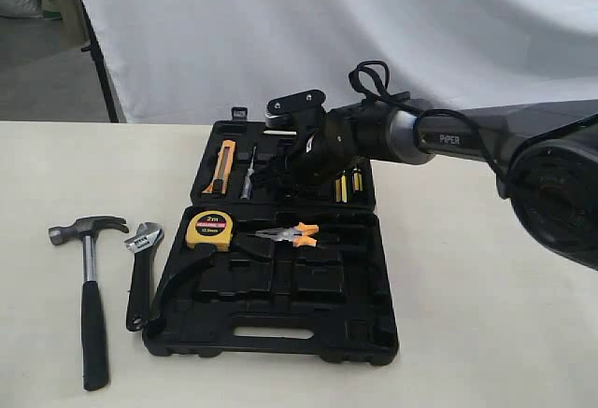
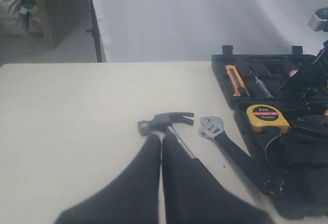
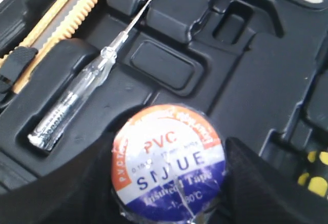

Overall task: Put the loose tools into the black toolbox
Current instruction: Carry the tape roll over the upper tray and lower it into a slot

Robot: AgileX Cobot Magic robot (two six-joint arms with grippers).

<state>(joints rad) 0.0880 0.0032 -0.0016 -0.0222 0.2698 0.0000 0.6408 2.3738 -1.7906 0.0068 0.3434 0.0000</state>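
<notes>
My right gripper (image 3: 169,175) is shut on the blue-white-red tape roll (image 3: 169,157), one finger on each side of it, over a recess in the black toolbox's (image 1: 280,338) far half. In the exterior view the right gripper (image 1: 280,173) hangs over that half and hides the roll. The claw hammer (image 1: 91,305) and the adjustable wrench (image 1: 140,277) lie on the table left of the toolbox. In the left wrist view my left gripper (image 2: 160,138) is shut on nothing, just short of the hammer (image 2: 166,120), with the wrench (image 2: 225,142) beside it.
The near half of the toolbox holds a yellow tape measure (image 1: 207,230) and orange-handled pliers (image 1: 291,234). An orange utility knife (image 1: 222,167) and a clear test screwdriver (image 3: 77,106) sit in the far half. A white backdrop (image 1: 327,25) hangs behind the table.
</notes>
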